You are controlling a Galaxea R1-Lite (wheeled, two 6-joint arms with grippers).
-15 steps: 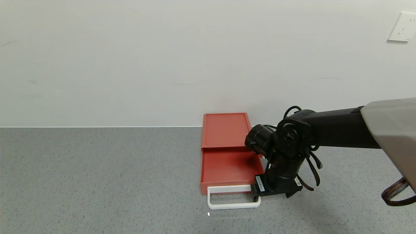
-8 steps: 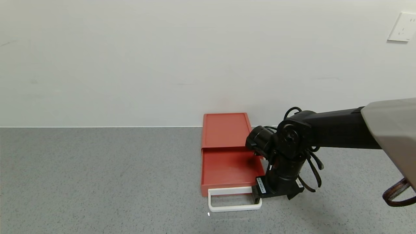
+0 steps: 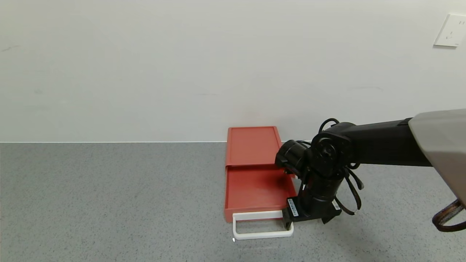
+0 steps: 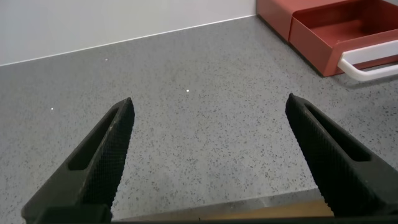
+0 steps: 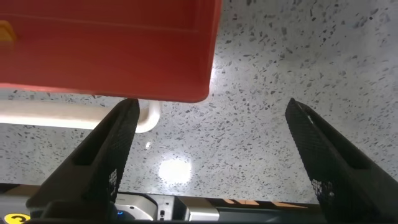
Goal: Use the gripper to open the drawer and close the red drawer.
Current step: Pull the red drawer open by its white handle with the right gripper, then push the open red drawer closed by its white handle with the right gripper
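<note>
Head view, left to right. A grey speckled surface (image 3: 109, 196) runs back to a plain white wall (image 3: 145, 65). Right of centre sits the drawer (image 3: 255, 171), an orange-red flat box with its back end against the wall. Its red tray (image 3: 258, 189) is slid well out toward 6 o'clock, and the tray floor is bare. A white loop handle (image 3: 262, 225) projects from the tray front at 6 o'clock.

At 3 o'clock of the handle, the right tool (image 3: 291, 222) points down at the surface, hung from a black arm (image 3: 378, 143) with looped cables (image 3: 351, 196) that enters from 3 o'clock. A white barcode label (image 3: 293, 207) shows on the tool body. The right wrist view shows this tool (image 5: 211, 158) spread wide and gripping nothing: one finger (image 5: 102, 158) lies over the white handle's corner (image 5: 146, 115) below the tray's red front corner (image 5: 186, 68), the other finger over bare surface beside the tray. Whether the finger touches the handle cannot be told.

A white wall socket (image 3: 451, 30) sits at 2 o'clock.

The left tool (image 4: 211, 155) appears only in its own wrist view, spread wide above bare surface, well apart from the drawer (image 4: 323, 31).
</note>
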